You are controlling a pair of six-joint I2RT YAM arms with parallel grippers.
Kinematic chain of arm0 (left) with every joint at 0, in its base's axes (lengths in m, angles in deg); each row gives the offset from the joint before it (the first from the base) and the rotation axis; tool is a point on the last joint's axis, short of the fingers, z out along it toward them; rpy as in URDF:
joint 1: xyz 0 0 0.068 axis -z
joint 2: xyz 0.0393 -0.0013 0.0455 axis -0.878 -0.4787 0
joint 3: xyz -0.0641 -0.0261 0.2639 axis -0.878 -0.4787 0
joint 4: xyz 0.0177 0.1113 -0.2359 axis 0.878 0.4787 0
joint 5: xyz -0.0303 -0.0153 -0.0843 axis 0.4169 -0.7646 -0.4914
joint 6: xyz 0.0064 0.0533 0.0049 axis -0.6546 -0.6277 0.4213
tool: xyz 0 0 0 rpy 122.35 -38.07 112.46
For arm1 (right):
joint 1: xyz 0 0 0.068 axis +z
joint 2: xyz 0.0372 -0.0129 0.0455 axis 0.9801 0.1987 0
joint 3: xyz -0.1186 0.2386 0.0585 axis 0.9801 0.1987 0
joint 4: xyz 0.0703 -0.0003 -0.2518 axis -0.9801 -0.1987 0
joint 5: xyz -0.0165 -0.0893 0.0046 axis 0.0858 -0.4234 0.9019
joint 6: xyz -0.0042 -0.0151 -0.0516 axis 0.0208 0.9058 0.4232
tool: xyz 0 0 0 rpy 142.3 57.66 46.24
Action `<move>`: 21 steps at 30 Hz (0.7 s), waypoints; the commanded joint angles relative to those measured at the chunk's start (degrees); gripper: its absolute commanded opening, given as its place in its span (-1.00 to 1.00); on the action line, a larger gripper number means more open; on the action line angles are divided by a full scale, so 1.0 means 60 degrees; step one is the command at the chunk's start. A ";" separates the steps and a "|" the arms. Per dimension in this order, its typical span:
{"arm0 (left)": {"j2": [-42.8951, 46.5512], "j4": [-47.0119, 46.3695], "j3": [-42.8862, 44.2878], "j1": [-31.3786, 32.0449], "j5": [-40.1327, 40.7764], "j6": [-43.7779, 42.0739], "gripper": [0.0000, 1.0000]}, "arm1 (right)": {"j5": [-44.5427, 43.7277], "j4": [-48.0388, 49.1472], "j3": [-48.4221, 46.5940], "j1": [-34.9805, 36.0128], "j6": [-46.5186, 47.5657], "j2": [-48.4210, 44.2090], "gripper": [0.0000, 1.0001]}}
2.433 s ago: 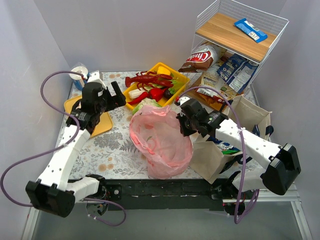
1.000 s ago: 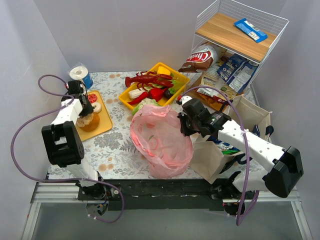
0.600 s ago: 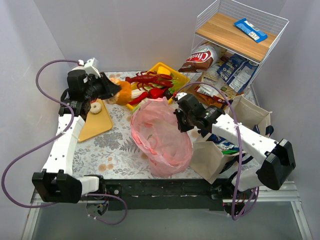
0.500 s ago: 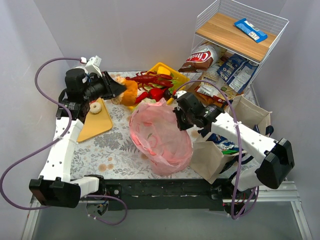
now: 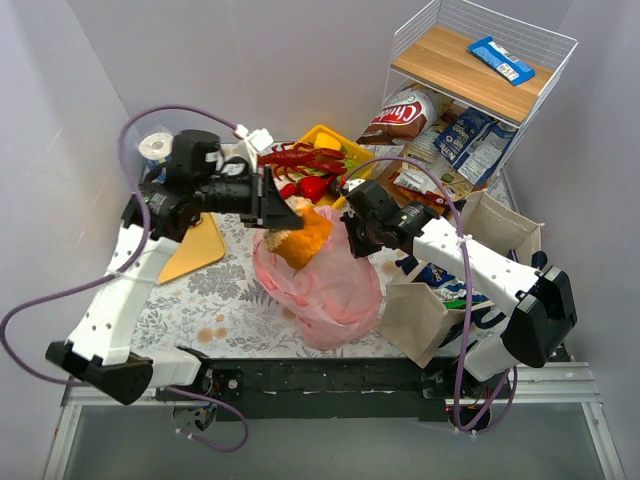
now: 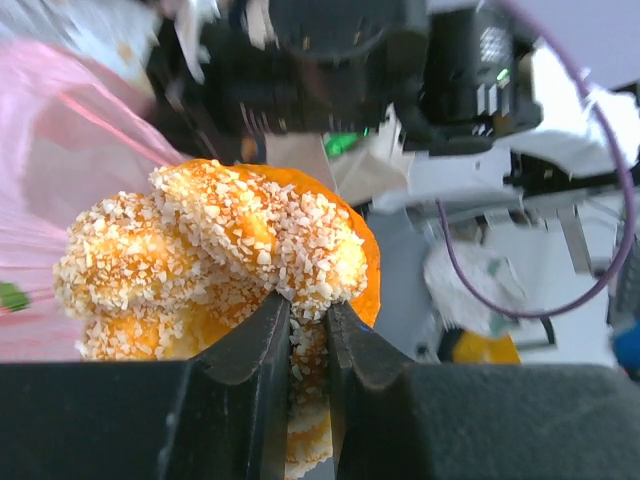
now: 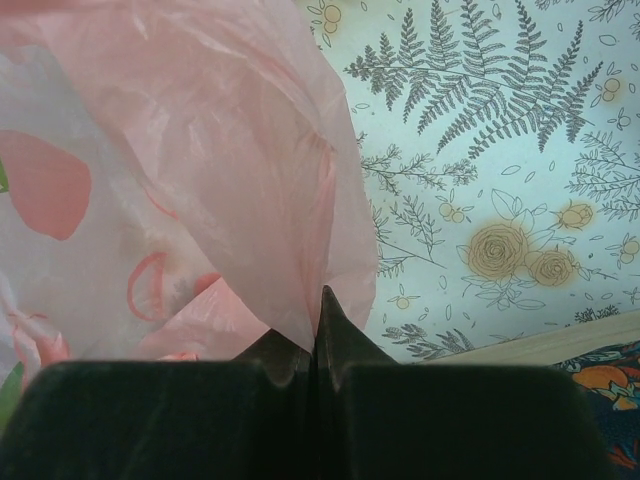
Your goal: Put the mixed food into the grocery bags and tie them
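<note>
My left gripper (image 5: 287, 221) is shut on an orange toy bread (image 5: 305, 238) with pale crumbs and holds it over the mouth of the pink bag (image 5: 325, 285). In the left wrist view the bread (image 6: 220, 235) fills the space ahead of the left gripper (image 6: 305, 305), whose jaws pinch its lower edge. My right gripper (image 5: 351, 240) is shut on the pink bag's far rim, and the thin pink bag (image 7: 200, 140) hangs from the right gripper (image 7: 318, 300). The beige tote (image 5: 425, 305) stands right of the pink bag, under my right arm.
A yellow tray (image 5: 362, 153) of toy foods with a red lobster (image 5: 300, 157) sits at the back. A wire shelf (image 5: 480, 75) at the back right holds snack packets (image 5: 460, 140). An orange board (image 5: 196, 248) and a paper roll (image 5: 154, 146) lie at the left.
My left arm lifted the orange bread from the board at the left and carried it right, to above the pink bag. The right gripper kept hold of the bag's rim, shifting slightly.
</note>
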State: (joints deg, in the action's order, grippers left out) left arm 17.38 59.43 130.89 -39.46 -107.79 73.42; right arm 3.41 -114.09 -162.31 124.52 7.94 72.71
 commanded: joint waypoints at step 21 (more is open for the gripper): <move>-0.0381 -0.1345 -0.4027 0.3141 0.2497 0.0128 -0.83 | 0.0229 -0.0007 -0.0225 0.0072 -0.0443 -0.0395 -0.97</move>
State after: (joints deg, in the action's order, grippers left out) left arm 10.95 52.65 109.15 -20.91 -96.95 75.21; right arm 4.22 -114.20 -162.31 124.58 6.17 72.62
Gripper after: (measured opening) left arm 0.143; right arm 0.023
